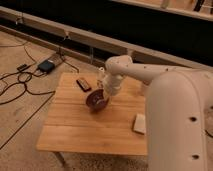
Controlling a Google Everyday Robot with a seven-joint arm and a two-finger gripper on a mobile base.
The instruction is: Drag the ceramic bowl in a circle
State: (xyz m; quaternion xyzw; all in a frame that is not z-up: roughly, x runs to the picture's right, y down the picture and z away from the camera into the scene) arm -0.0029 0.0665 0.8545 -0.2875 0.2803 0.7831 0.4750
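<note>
Ceramic bowl [95, 100] hangs over the wooden table [75, 131], right under the gripper [106, 94] and a little to its left. The gripper dips into the bowl's right side. It holds the bowl.

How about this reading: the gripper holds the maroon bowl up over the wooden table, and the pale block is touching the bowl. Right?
Not quite. The camera view shows the pale block lying well apart from the bowl, nearer the front edge of the table. The rest holds: the gripper holds the maroon bowl up over the wooden table.
</note>
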